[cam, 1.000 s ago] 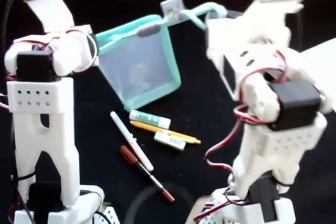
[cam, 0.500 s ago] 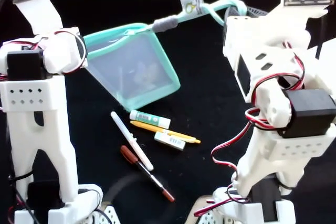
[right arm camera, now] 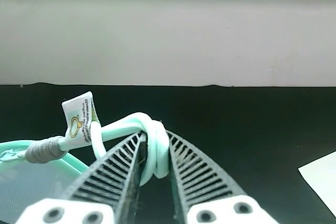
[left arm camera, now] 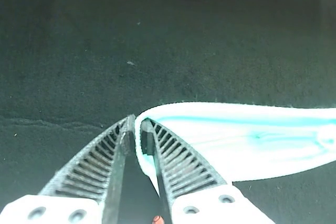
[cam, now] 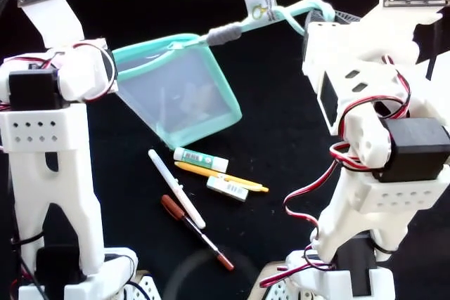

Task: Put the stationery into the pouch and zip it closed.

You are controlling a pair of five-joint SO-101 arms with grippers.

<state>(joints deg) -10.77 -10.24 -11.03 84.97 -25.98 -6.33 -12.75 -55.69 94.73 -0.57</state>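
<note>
Above the table [cam: 281, 131], left claw [left arm camera: 136, 121] pinched the pouch [cam: 179, 96] rim, right claw [right arm camera: 155, 134] its strap [right arm camera: 121, 129]; pens [cam: 176, 188] lay outside, beneath.

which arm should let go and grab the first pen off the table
Probably right. The right gripper is shut only on the strap, while the left gripper pinches the pouch by its rim and could steady it. The pens lie on the table between both arms.

Black table [cam: 281, 131]: three pens [cam: 176, 187], two short sticks [cam: 200, 159].
</note>
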